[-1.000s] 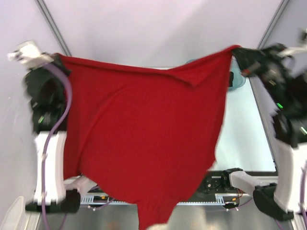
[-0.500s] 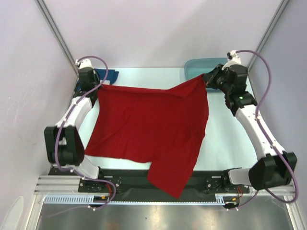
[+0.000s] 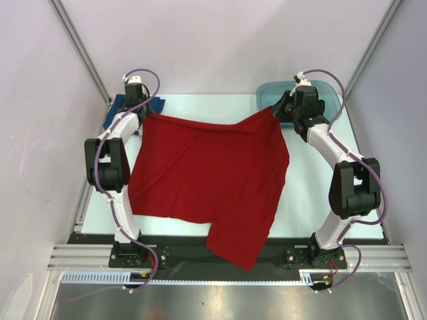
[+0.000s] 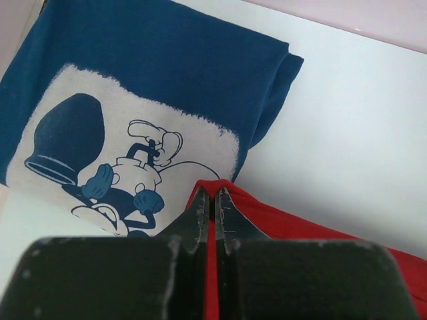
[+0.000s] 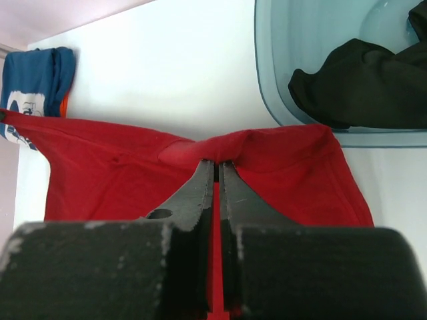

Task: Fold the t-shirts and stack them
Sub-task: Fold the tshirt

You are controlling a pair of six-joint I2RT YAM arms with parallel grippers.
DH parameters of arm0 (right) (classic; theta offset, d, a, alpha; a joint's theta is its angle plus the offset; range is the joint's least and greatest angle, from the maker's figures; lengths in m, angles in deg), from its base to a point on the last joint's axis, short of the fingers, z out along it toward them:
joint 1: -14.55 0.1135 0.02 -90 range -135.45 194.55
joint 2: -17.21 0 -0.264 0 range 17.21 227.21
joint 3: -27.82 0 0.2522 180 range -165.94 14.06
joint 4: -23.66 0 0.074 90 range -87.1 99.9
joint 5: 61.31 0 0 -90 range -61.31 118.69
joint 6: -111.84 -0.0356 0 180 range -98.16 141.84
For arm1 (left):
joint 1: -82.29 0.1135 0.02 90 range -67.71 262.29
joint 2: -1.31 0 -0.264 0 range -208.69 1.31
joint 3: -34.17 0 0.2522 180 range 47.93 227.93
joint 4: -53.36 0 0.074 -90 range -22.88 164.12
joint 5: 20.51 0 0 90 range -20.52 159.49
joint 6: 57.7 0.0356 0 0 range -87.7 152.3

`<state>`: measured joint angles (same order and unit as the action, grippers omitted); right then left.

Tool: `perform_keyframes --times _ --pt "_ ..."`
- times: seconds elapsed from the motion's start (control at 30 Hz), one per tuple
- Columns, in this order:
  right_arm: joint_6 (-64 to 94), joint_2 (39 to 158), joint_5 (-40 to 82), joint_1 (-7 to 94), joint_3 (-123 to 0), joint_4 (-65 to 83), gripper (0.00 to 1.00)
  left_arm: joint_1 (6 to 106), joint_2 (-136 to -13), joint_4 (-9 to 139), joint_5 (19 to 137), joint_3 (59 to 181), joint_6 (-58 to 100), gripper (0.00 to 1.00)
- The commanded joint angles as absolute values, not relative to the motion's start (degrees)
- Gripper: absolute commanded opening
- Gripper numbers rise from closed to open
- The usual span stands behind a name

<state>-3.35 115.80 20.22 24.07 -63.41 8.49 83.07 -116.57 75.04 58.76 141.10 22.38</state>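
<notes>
Between L end effector [image 4: 213, 193] & R end effector [image 5: 215, 163]: red tee [image 3: 207, 177], corners gripped.

Robot lab — aluminium-framed test cell [image 3: 73, 40].

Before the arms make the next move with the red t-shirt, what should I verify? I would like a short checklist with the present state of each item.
1. Left tool shut on red t-shirt corner: ok.
2. Right tool shut on the other corner: ok.
3. Whole red t-shirt on the table: not ok, one part reaches past the near edge.
4. Red corner apart from blue t-shirt: cannot tell.
5. Black t-shirt inside tub: ok.
</notes>
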Motion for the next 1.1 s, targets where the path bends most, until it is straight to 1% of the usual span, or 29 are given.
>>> perform_keyframes --times 0.0,0.13,0.27,0.33,0.67,0.87,1.07 --pt "-3.0 115.4 20.2 24.2 -68.0 8.4 0.0 83.6 -117.2 76.3 59.2 145.2 23.8 0.0" --pt "-3.0 113.9 19.5 24.4 -69.8 3.4 0.0 84.0 -116.9 78.8 60.3 145.4 23.6 0.0" --pt "-4.3 113.3 17.4 24.5 -73.1 -8.3 0.0 84.3 -115.6 83.4 59.6 145.5 24.4 0.0" --pt "-5.1 112.1 16.9 24.6 -73.0 -11.4 0.0 84.5 -115.2 85.5 59.6 145.8 24.4 0.0" --pt "-9.0 104.3 17.1 25.4 -63.9 -20.7 0.0 84.9 -112.8 94.2 58.9 143.7 23.0 0.0" --pt "-9.9 101.4 16.8 25.5 -61.5 -25.6 0.0 85.5 -110.2 98.3 57.4 141.5 23.2 0.0" --pt "-9.3 98.6 15.7 25.4 -57.2 -27.5 0.0 85.8 -104.8 99.4 56.0 135.0 21.0 0.0"
